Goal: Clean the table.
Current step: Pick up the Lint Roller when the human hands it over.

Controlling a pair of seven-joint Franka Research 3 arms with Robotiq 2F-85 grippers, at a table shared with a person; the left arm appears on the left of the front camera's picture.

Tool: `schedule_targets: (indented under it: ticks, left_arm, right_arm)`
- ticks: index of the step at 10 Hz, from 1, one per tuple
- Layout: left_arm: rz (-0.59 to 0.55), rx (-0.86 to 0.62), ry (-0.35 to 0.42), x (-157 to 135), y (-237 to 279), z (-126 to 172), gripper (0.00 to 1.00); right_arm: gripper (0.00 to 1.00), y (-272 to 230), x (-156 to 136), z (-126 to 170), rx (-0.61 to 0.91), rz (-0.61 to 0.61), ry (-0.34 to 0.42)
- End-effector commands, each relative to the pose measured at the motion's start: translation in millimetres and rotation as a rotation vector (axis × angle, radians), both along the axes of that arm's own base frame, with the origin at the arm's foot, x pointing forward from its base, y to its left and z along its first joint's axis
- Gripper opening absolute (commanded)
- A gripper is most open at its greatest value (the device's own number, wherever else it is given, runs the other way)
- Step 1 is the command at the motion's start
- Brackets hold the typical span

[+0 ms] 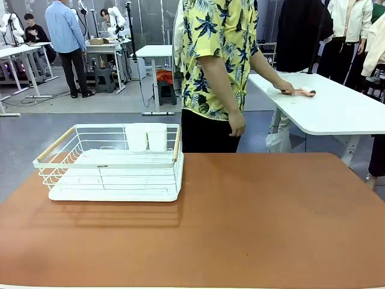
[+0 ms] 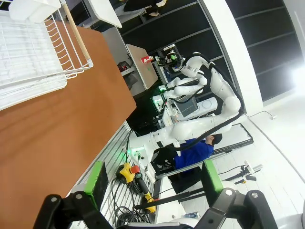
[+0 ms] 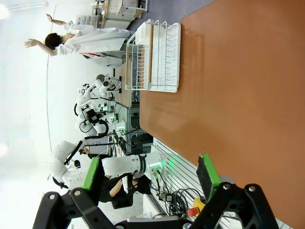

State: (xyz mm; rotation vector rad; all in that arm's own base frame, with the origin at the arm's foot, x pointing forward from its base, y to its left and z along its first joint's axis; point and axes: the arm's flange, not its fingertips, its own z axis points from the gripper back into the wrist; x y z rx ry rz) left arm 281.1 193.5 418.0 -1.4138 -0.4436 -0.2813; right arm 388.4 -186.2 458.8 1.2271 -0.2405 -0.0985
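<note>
Table (image 1: 258, 223) holds one white dish rack (image 1: 108, 164)

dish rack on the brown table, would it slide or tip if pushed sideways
Probably slides: the dish rack sits low and wide on a flat tray on the smooth table. Thin wire, nearly empty, so likely light but stiff.

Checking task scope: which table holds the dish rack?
The near reddish-brown table: the white wire rack stands on its left side. The white table behind has a hand on a cloth.
</note>
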Motion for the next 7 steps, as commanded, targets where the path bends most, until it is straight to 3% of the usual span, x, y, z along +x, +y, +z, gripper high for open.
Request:
schedule_targets:
  ticks: [1, 7]
  left_arm:
    - [0.003, -0.01, -0.002, -2.6, 1.7, 0.2, 1.0]
    - [0.003, -0.01, -0.002, -2.6, 1.7, 0.2, 1.0]
  right_arm:
    - [1.0, 0.9, -0.8, 3.8, 0.005, 0.0, 0.0]
    - [1.0, 0.9, -0.8, 3.8, 0.005, 0.0, 0.0]
